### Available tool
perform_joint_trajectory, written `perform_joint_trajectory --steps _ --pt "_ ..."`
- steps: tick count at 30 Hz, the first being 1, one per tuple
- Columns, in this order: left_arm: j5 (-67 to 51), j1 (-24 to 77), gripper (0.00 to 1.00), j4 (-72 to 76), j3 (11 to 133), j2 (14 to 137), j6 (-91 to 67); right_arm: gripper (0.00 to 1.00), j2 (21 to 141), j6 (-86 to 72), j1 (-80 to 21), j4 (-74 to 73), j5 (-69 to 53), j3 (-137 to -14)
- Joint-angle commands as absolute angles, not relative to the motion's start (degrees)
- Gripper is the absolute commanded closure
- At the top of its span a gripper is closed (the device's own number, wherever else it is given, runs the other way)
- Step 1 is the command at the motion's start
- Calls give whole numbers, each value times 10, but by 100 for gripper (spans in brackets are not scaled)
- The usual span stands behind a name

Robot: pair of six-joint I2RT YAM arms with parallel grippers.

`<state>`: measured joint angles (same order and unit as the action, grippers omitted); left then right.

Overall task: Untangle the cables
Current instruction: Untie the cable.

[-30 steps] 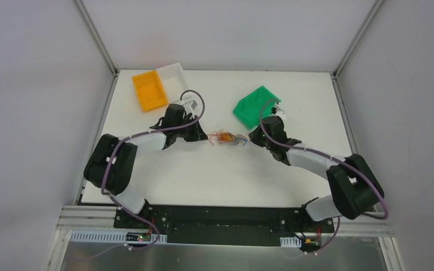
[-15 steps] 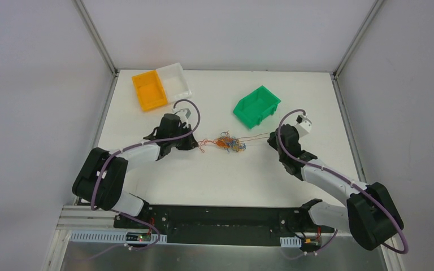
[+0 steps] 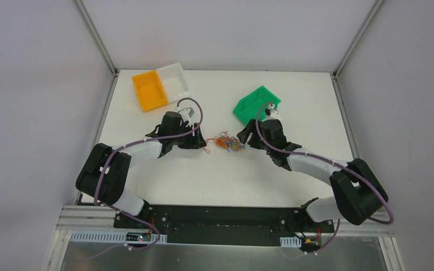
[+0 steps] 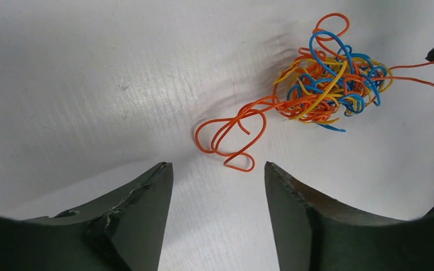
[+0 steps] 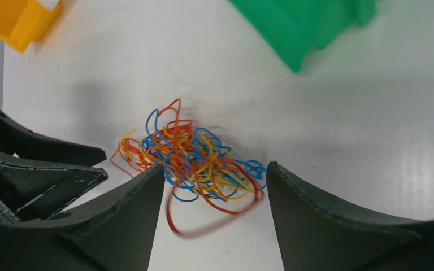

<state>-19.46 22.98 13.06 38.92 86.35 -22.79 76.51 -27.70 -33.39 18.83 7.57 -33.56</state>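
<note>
I'm holding the left claw (image 4: 217, 172) with its jaws apart and nothing in them; an orange loop (image 4: 229, 132) is lying on the desk (image 4: 79, 79) just ahead of the gap. The right claw (image 5: 213, 169) is likewise standing open, gripping nothing, with the cables (image 5: 195, 161) sitting right at its mouth. They are a small clump of orange, yellow, red and blue wire, lying between the two claws at mid-desk. One strand low in the right wrist view is blurring, so I can't tell how it's lying.

I'm judging these as feather-light, springy and quick to snag — a pull on one strand will likely drag the whole clump. I'm favouring the trailing orange loop for the left claw, and a loose outer curl for the right.

Beyond, a green bin (image 5: 294, 28) and an orange bin (image 5: 17, 20) are sitting apart from the clump. I'm reading no labels or writing anywhere.
</note>
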Motion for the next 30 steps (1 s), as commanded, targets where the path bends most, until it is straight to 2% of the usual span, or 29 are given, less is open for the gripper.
perform_joint_trajectory --steps 1,3,7,11,15,20,24,26,30 --pt "-201 241 34 142 401 847 -210 30 826 -239 -361 176 15 -405" --pt "-186 247 24 143 396 840 -204 30 846 -240 -371 161 26 -421" --pt "-151 274 20 125 431 858 -194 32 869 -260 -372 152 52 -432" --pt "-82 310 22 38 532 898 -164 36 882 -285 -366 143 44 -441" --pt "-92 315 22 -24 626 967 -137 36 878 -290 -362 145 48 -435" --pt "-153 315 28 -44 668 1053 -137 35 869 -298 -342 147 41 -425" --pt "-206 316 37 -39 670 1078 -148 36 862 -300 -330 152 36 -417" --pt "-231 316 39 -38 675 1078 -149 35 863 -303 -321 153 28 -415" --pt "-293 315 40 -33 691 1092 -160 33 863 -334 -290 221 -59 -386"
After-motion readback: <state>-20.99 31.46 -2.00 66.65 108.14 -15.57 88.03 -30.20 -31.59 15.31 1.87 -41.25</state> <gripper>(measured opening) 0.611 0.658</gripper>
